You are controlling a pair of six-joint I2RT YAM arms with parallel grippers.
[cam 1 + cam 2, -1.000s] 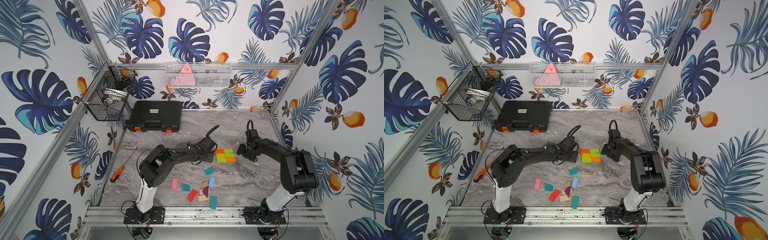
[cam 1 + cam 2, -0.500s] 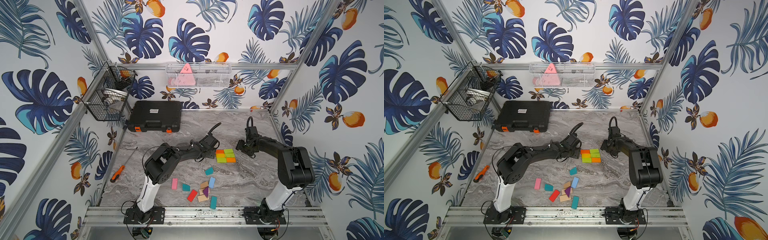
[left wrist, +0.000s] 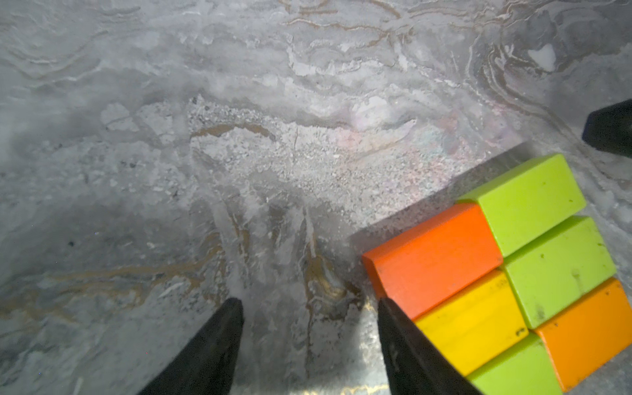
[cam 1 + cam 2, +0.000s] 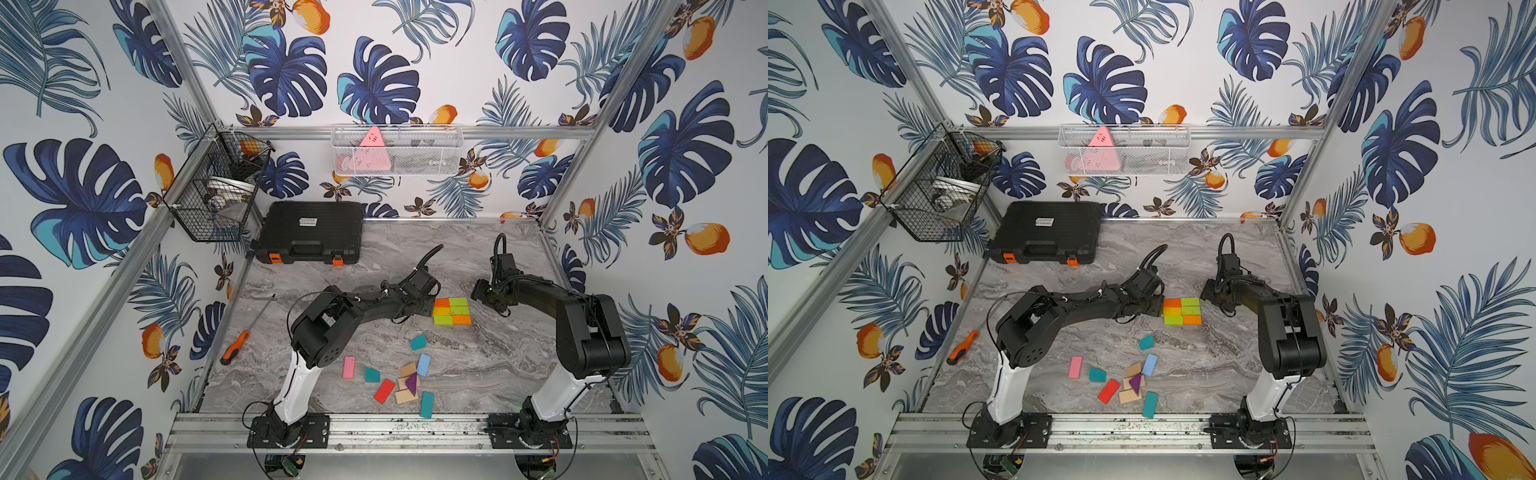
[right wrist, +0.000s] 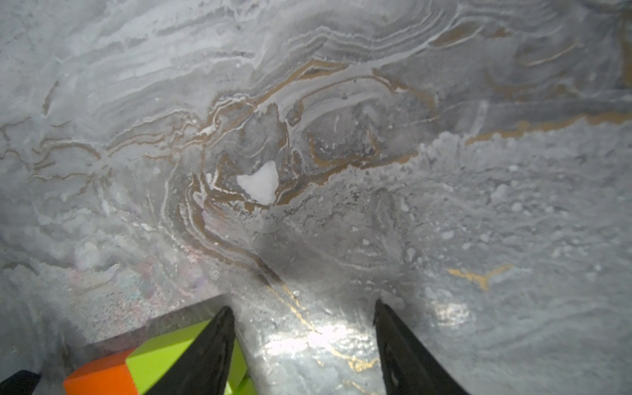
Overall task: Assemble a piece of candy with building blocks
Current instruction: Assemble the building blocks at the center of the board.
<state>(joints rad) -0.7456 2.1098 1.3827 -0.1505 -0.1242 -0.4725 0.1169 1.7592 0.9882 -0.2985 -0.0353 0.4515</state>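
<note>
The left pincer (image 3: 309,304) stands open over the grey marbled worktop (image 3: 239,136), with nothing between its black fingers. Just beside it lie six building blocks (image 3: 506,273), packed two by three: orange, yellow, green nearest the pincer, then green, green, orange. One finger (image 3: 403,342) overlaps the cluster's orange-yellow edge.

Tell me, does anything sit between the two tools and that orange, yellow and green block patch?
Nothing visible does. The open left tool sits beside the block patch, at its orange-yellow edge, the open right tool beside its green corner; only bare tabletop lies between.
</note>
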